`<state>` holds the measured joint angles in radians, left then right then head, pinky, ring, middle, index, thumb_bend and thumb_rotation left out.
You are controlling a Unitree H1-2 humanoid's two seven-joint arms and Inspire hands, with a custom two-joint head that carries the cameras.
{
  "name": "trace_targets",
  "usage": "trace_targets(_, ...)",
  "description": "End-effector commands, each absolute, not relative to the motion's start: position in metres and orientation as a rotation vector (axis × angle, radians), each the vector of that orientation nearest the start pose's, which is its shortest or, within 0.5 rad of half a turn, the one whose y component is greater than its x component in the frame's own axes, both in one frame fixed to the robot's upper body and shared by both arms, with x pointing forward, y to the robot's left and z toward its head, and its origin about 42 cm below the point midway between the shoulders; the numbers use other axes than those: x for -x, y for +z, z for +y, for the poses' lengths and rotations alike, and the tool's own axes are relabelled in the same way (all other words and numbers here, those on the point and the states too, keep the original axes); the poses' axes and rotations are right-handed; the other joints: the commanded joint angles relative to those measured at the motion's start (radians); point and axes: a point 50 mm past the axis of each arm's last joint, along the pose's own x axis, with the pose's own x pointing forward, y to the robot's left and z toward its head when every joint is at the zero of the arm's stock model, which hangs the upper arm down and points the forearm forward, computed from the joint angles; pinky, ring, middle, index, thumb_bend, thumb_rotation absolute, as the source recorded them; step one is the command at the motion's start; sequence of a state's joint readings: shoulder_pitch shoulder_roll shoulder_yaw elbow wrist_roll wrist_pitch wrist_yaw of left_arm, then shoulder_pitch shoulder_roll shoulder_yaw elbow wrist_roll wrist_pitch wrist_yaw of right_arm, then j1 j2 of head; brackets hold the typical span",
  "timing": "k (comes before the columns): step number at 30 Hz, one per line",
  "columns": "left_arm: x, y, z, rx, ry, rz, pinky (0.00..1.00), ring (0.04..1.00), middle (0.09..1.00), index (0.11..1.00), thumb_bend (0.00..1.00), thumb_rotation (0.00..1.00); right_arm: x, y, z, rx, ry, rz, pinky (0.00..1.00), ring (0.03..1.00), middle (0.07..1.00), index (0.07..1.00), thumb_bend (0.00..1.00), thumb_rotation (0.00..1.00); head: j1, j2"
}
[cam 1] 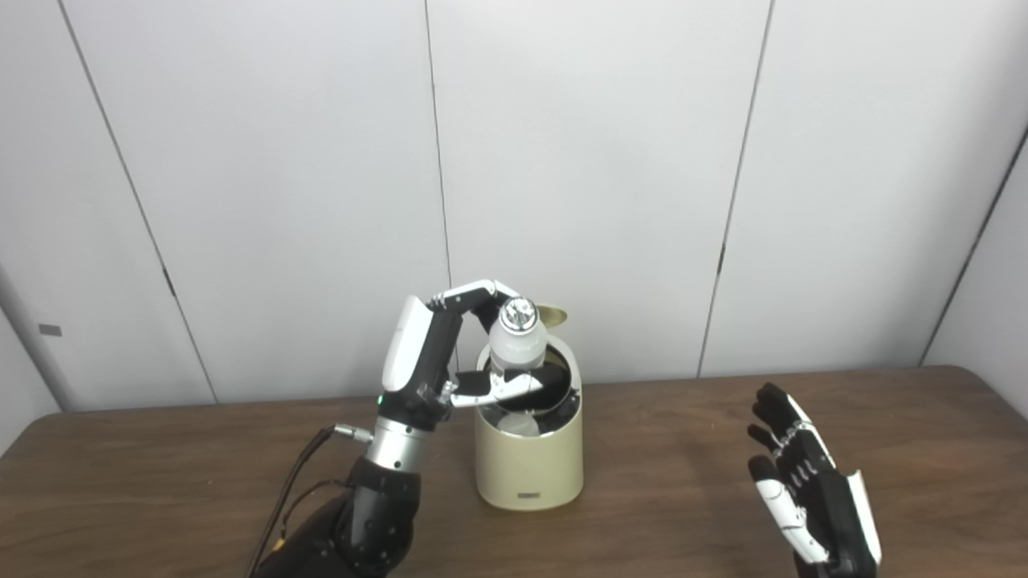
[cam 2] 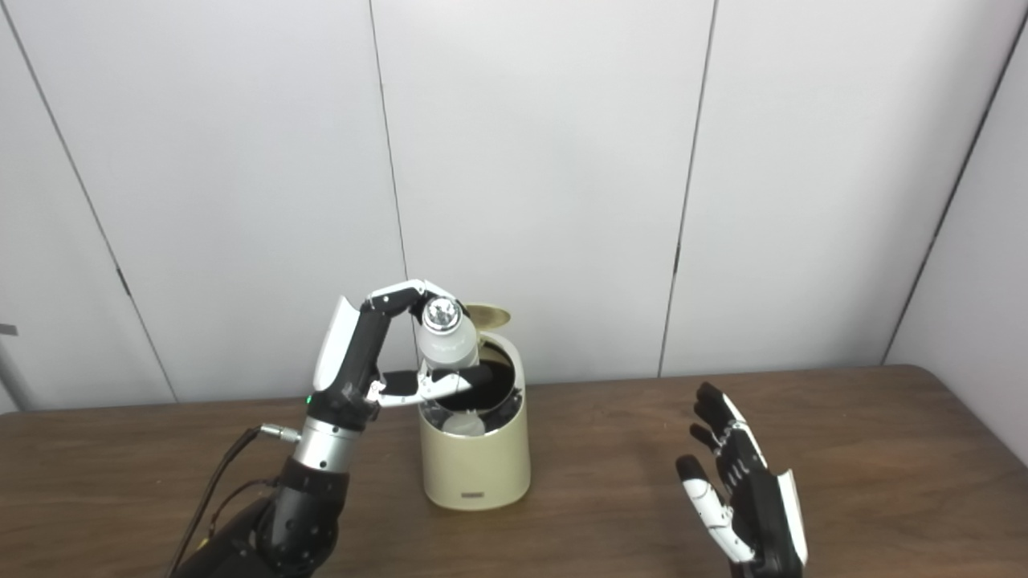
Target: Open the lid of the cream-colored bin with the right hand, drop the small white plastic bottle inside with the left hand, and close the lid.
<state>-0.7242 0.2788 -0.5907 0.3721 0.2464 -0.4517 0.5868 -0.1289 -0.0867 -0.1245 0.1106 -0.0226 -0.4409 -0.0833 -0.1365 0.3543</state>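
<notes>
Bottle: I see the small white bottle (cam 1: 518,341) upright, silver cap up, held in my left robot hand (cam 1: 450,361), fingers round the back and thumb across its lower body.
Bottle to bin: it sits directly above the mouth of the cream bin (cam 1: 530,457), centre of the frame, long axis vertical, base near the rim.
Lid: the lid (cam 1: 552,314) stands open behind the bottle.
Right robot hand: my right robot hand (cam 1: 811,494), lower right, is spread wide, empty, well apart from the bin.
Next move: I judge a straight release drops it in.
</notes>
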Motion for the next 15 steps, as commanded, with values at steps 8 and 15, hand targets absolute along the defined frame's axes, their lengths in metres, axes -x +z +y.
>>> trace_targets(8,-0.454,0.273,0.122,-0.459,-0.135,-0.984,0.35,0.426,0.507,0.472,0.50,0.00,-0.295,0.099,-0.253,0.061,-0.171,-0.363,0.82,0.885,0.889,0.862,0.51,0.63,-0.012,0.004)
trace_targets(15,-0.454,0.265,0.117,-0.463,-0.140,-0.974,0.36,0.447,0.502,0.469,0.50,0.00,-0.293,0.098,-0.253,0.060,-0.174,-0.360,0.83,0.888,0.891,0.865,0.51,0.62,-0.015,0.006)
